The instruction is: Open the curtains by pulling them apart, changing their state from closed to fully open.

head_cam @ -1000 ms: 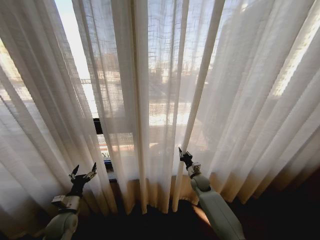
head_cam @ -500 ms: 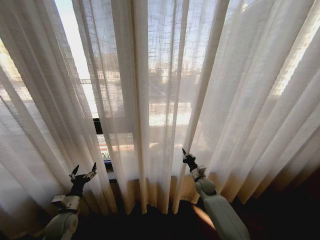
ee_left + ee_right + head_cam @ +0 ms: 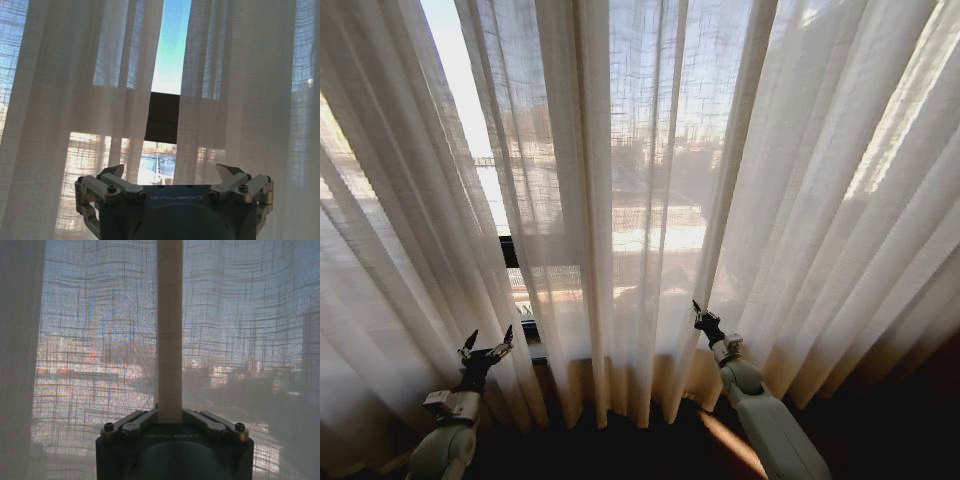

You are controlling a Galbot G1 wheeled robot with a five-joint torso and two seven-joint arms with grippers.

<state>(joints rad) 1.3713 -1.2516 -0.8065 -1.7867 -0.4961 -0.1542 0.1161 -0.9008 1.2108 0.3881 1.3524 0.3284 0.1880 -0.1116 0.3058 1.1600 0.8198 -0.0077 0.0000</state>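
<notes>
The sheer white curtains (image 3: 650,150) hang in tall pleats across the window, with a narrow gap (image 3: 470,130) between two panels at upper left. My right gripper (image 3: 701,318) is low in the middle and shut on a vertical fold of the curtain (image 3: 170,340). In the right wrist view that fold rises straight out of the right gripper (image 3: 170,412). My left gripper (image 3: 486,341) stands open at lower left, just in front of the fabric, with nothing between its fingers. In the left wrist view the left gripper (image 3: 172,175) faces the gap (image 3: 170,75) between the panels.
A dark window frame piece (image 3: 508,252) shows through the gap, also seen as a dark block (image 3: 162,117). A low sill wall (image 3: 575,375) runs behind the curtain hems. Dark floor (image 3: 880,430) lies at lower right.
My right gripper has moved to the right and slightly down with the curtain fold in it, dragging the middle pleats that way. The left arm has not moved.
</notes>
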